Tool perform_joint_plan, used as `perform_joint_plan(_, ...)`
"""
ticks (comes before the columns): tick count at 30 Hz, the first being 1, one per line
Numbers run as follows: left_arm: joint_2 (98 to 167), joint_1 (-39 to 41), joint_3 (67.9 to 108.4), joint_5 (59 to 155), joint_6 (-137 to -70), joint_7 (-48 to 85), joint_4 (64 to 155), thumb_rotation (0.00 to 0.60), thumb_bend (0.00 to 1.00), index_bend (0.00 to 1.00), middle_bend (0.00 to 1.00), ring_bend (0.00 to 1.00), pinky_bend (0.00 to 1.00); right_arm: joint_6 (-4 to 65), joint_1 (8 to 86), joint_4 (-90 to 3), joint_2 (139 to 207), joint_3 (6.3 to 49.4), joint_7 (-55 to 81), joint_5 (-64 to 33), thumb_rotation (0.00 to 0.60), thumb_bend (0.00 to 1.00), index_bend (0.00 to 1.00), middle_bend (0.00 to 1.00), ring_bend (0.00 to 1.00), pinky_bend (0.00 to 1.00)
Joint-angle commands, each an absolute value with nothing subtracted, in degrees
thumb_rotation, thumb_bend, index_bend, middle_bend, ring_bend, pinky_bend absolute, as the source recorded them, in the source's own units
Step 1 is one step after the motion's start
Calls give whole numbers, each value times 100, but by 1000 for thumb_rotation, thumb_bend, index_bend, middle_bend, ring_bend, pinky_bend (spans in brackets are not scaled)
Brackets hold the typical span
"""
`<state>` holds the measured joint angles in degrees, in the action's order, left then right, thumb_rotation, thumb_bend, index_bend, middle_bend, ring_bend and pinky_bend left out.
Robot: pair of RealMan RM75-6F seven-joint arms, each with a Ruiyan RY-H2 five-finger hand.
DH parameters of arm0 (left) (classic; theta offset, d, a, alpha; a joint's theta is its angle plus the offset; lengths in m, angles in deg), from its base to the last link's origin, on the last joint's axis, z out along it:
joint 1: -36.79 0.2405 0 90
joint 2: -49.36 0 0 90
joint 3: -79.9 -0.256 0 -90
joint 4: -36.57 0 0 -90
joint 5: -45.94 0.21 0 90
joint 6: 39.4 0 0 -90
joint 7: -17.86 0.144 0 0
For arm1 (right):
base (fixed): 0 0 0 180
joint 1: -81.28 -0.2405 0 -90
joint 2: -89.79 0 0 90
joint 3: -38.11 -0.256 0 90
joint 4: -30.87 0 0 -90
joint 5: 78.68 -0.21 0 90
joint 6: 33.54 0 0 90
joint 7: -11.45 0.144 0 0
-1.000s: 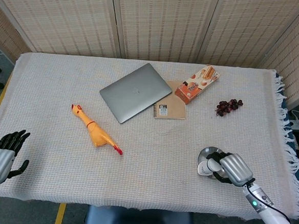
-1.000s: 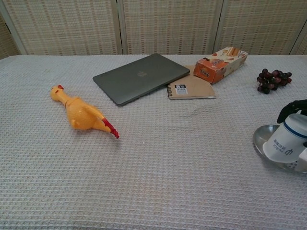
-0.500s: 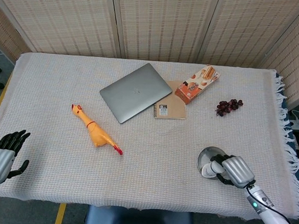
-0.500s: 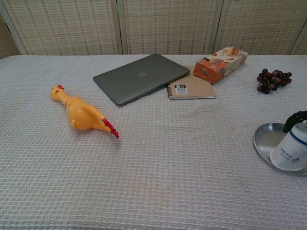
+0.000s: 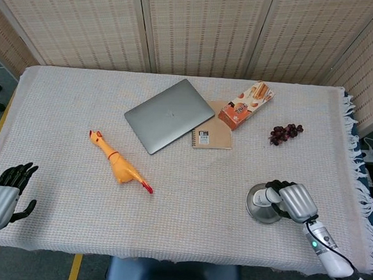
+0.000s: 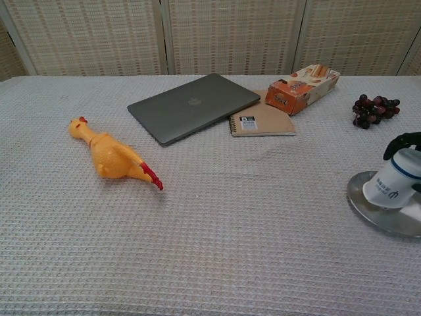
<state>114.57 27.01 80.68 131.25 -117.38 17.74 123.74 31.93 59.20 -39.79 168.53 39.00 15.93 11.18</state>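
My right hand (image 5: 295,202) is gripping a white cup (image 6: 393,184) with a blue rim band and dark lettering — my dark fingers (image 6: 402,140) are curling over its far side. The cup is sitting tilted on a round metal plate (image 6: 371,210), and the plate is lying on the woven tablecloth (image 5: 186,230) at about four o'clock from the table's middle, near the front right edge. In the chest view only the fingertips are showing at the frame's right border; the head view is showing the silver back of the hand covering the cup.

My left hand (image 5: 2,194) is hovering off the table's front left corner, at about eight o'clock, with its fingers spread apart and holding nothing.

A yellow rubber chicken (image 5: 117,165) is lying at nine o'clock, its red tail pointing toward the front. A closed grey laptop (image 5: 169,115) is resting at twelve o'clock, with a brown spiral notebook (image 5: 211,136) just beside it, tucked partly under an orange snack box (image 5: 245,105). A bunch of dark grapes (image 5: 285,133) is lying at two o'clock — well apart from the plate
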Motion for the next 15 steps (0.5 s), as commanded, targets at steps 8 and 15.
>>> perform_joint_plan(8,11454,2726,8083,13106,-11792,1782,12383,600,396,0,0,0,76,3051,5918,-4289,16441,4372,1979,1491,600,286,672,475,411,534)
perform_joint_plan(15,11474,2696,8081,13110,-11745,1796,12369,600,396,0,0,0,76,3062,5887,-4208,16452,4321,1962,1468,600,286,672,475,412,534)
